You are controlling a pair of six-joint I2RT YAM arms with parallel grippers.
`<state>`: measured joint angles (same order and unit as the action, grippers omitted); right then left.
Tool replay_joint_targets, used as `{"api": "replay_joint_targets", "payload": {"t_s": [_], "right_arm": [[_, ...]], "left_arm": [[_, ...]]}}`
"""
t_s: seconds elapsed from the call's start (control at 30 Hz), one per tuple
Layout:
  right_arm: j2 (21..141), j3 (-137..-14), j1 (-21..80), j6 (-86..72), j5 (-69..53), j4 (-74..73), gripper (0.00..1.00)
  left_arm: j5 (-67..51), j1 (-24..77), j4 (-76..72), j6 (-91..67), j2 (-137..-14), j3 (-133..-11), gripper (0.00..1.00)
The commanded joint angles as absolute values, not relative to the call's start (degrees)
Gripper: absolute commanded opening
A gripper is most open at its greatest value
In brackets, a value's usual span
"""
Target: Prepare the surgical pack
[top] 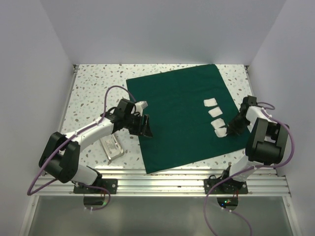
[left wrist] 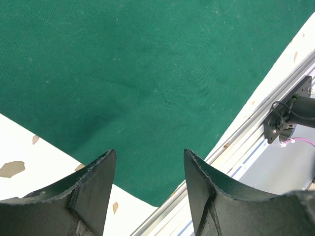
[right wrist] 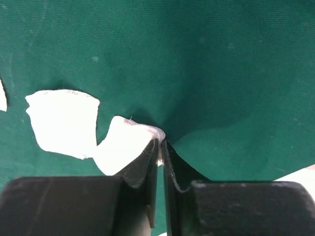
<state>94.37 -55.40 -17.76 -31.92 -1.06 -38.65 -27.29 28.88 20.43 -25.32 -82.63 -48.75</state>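
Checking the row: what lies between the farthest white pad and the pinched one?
Two middle white pads on the green cloth; top view shows them.

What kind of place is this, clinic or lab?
Probably a robot lab test cell: plain white enclosure walls, a speckled white tabletop, and two black-and-white arms bolted to an aluminium rail beside a dark green matte cloth.

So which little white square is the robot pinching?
The white fabric square nearest the arm bases: the right gripper is shut on its edge. The other three lie flat on the dark green cloth.
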Motion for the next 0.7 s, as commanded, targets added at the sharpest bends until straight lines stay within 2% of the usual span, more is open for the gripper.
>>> {"api": "replay_joint_targets", "payload": {"t_s": [0.0,0.03,0.07,0.37,0.67], "right_arm": [[94.8,-56.0,-17.8,-32.0,-1.2,-37.3,0.09],[95.0,-56.1,-17.8,-32.0,-1.2,-37.2,0.07],[94.9,-56.2,-17.9,-31.9,-1.1,-37.3,0.0],[90.4,-60.2,-17.9,-29.8,1.1,-45.0,0.0],[86.8,-62.7,-16.5,-30.7,-1.5,-48.9,0.0]], "left_arm": [[-28.6,28.4,18.5,-24.8,-82.8,-48.5,0.61],[-28.6,28.3,18.3,-24.9,-82.9,-48.4,0.61],[-28.6,28.4,18.3,-24.9,-82.9,-48.3,0.61],[-28.8,28.4,18.4,-25.0,-82.6,-48.4,0.61],[-29.6,28.4,17.7,-25.3,-82.6,-48.3,0.61]]}}
